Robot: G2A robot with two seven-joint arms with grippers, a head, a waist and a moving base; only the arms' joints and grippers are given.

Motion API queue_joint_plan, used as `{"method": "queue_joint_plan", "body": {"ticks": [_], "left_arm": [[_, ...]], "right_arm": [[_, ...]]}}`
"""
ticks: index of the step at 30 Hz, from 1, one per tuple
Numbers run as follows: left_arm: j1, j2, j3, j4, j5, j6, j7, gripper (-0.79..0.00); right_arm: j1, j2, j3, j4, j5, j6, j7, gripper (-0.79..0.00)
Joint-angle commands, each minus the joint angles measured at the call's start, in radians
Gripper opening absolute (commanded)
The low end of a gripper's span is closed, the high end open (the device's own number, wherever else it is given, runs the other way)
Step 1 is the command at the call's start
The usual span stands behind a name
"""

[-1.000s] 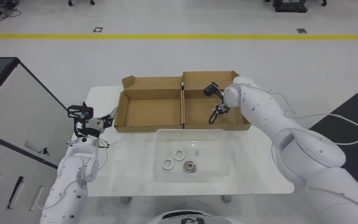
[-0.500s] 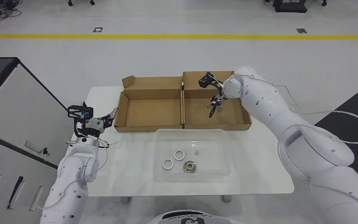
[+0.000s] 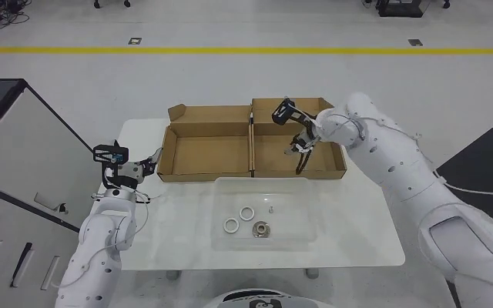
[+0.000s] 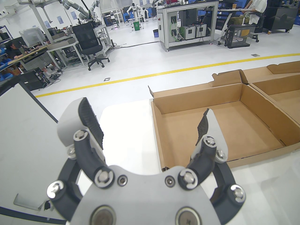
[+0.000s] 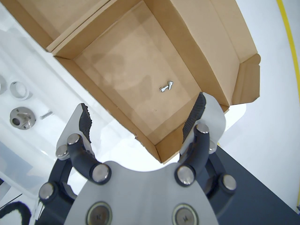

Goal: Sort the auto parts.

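Two open cardboard boxes stand side by side at the back of the table, the left box (image 3: 208, 154) empty. My right gripper (image 3: 300, 150) hangs open and empty over the right box (image 3: 269, 154). In the right wrist view this gripper (image 5: 141, 100) sits above the box floor (image 5: 131, 54), where two small silver screws (image 5: 166, 87) lie together. A clear tray (image 3: 300, 231) in front holds two white rings (image 3: 247, 213), a flanged metal hub (image 3: 263, 229) and a small screw (image 3: 271, 207). My left gripper (image 3: 150, 162) is open and empty beside the left box (image 4: 211, 127).
The tray's parts also appear in the right wrist view: a ring (image 5: 20, 90), the hub (image 5: 22, 119) and a small pin (image 5: 46, 115). A grey slanted panel (image 3: 38, 146) stands off the table's left edge. Bare white tabletop (image 3: 354, 223) flanks the tray.
The right arm has swung its elbow outward to the right and turned its wrist, its gripper staying over the right box. The left arm has not moved.
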Motion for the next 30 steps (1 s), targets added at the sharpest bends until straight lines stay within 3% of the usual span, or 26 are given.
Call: {"method": "queue_joint_plan", "body": {"ticks": [1, 7, 11, 20, 30], "left_arm": [[0.0, 0.0, 0.0, 0.0, 0.0, 0.0, 0.0, 0.0], [0.0, 0.0, 0.0, 0.0, 0.0, 0.0, 0.0, 0.0], [0.0, 0.0, 0.0, 0.0, 0.0, 0.0, 0.0, 0.0], [0.0, 0.0, 0.0, 0.0, 0.0, 0.0, 0.0, 0.0], [0.0, 0.0, 0.0, 0.0, 0.0, 0.0, 0.0, 0.0]], "right_arm": [[-0.063, 0.03, 0.073, -0.118, 0.004, -0.016, 0.038, 0.0], [-0.188, 0.083, 0.208, -0.296, 0.057, -0.099, 0.112, 0.0], [-0.227, 0.102, 0.224, -0.355, 0.097, -0.133, 0.127, 0.0], [-0.186, 0.131, 0.058, -0.383, 0.147, -0.158, 0.101, 0.0], [-0.079, 0.131, -0.1, -0.337, 0.227, -0.185, 0.074, 0.0]]}}
